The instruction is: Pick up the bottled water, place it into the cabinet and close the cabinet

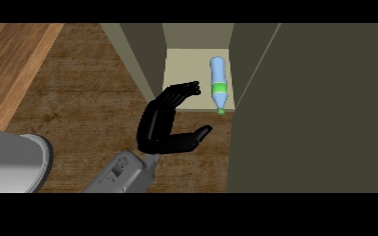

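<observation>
Bottled water [218,82] lies on its side inside the cabinet [144,50], on the pale shelf floor [188,67]. It runs along the floor's right edge, close beside the broad dark olive panel [310,105] that fills the right of the head view. The bottle is pale blue with a green label band [218,89] past its middle. Its small green cap [221,112] points at the floor's front edge and sits right at that lip. The cabinet's front is open, so the shelf floor and the back wall show between the two olive sides.

The left hand [171,142] stands over the brown counter [81,95], just in front of the cabinet's left front corner. Its grey forearm [122,172] comes up from the counter's near edge. The fingers [166,105] are pressed together in a relaxed arch, and their tips bend right over the shelf's front left part toward the bottle. A narrow gap of pale floor shows between the tips and the bottle. The thumb [201,131] sticks out to the right, apart from the fingers. The hand holds nothing.

A lighter wooden strip [22,65] runs along the counter's left edge. A grey rounded shape [22,165] sits at the counter's near left corner; what it is cannot be told.
</observation>
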{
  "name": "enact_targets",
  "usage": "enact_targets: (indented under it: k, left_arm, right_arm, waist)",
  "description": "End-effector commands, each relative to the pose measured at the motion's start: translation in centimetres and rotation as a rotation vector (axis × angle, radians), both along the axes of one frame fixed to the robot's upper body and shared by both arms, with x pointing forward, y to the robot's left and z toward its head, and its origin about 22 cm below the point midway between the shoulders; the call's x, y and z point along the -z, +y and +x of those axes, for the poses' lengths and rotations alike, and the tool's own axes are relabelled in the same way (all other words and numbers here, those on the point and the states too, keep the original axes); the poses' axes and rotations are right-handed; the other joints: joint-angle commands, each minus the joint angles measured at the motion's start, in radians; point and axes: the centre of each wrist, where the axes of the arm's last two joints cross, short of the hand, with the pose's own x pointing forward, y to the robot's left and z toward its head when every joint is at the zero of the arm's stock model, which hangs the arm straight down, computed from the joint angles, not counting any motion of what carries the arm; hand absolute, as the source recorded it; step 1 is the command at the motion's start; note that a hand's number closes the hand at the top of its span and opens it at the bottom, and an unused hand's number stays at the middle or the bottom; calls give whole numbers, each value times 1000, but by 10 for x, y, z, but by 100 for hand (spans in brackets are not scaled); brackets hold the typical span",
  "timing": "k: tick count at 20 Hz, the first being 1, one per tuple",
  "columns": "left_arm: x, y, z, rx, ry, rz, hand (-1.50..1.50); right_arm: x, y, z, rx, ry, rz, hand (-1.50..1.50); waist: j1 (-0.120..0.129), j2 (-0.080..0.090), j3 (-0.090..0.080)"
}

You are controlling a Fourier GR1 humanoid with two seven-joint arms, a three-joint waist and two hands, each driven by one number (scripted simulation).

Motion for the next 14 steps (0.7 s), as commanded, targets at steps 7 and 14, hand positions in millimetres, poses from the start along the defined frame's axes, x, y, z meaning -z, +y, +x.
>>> enact_targets:
  k: [7, 14]
  left_arm:
    - [-10, 70, -41, -58, 10, 6, -150]
    - [-3, 122, -68, -137, 38, -8, -150]
  right_arm:
    - [-37, 3, -6, -334, -21, -170, 150]
    - [-46, 13, -6, -443, -101, -200, 150]
  waist:
    - [-6, 0, -1]
    - [-16, -4, -3]
